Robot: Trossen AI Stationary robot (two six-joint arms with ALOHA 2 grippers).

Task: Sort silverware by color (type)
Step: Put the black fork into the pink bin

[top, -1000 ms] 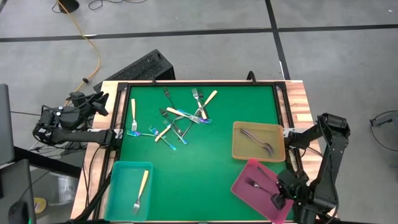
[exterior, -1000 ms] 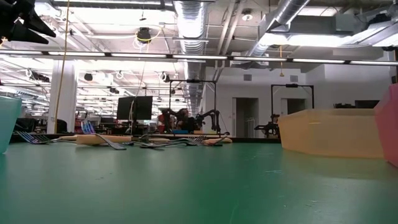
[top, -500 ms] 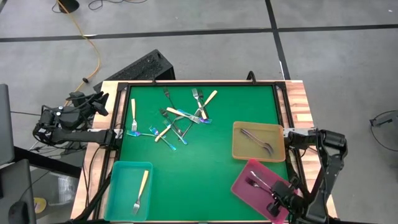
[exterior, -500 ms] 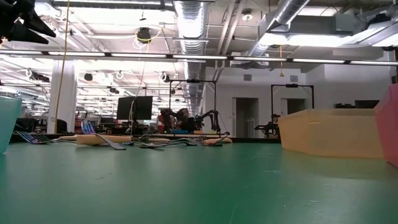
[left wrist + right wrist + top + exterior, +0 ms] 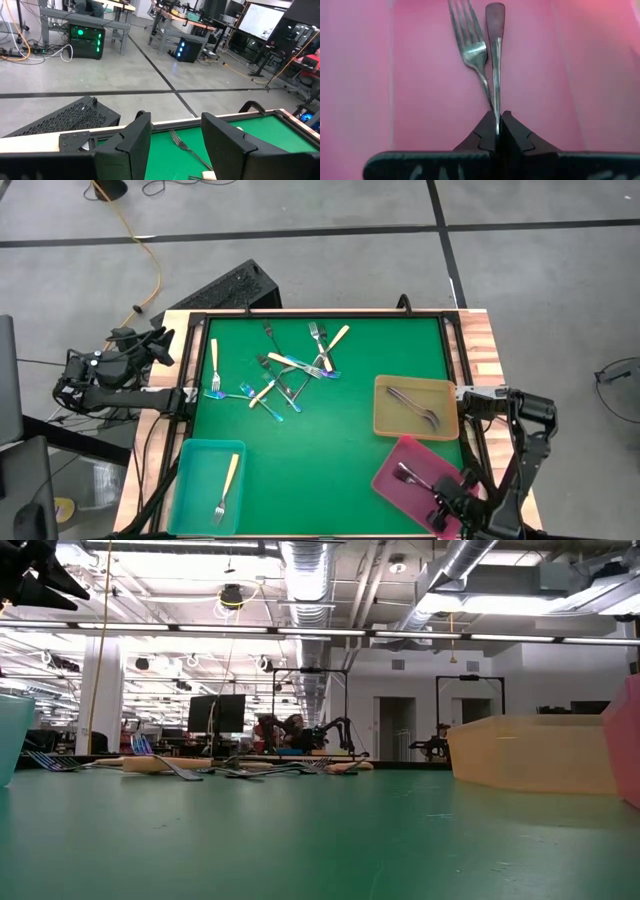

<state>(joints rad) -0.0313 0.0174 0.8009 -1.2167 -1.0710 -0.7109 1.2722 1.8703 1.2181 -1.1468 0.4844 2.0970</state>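
Forks (image 5: 290, 370) lie scattered on the green table (image 5: 330, 440) (left claw (image 5: 172, 145) released off the table's edge) while the right claw (image 5: 498, 131) grips a fork handle (image 5: 495, 55) over the pink tray (image 5: 395, 458).

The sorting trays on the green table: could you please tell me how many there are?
3: a teal plastic tray at the near-left corner, a tan plastic tray on the right side, and a pink plastic tray at the near-right corner.

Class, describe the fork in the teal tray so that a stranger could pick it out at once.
Find the green mat, then the teal tray at its corner nearest the left arm. The one fork there lies lengthwise. Its cream handle matches some forks in the pile, but only this one lies in a tray of its own.
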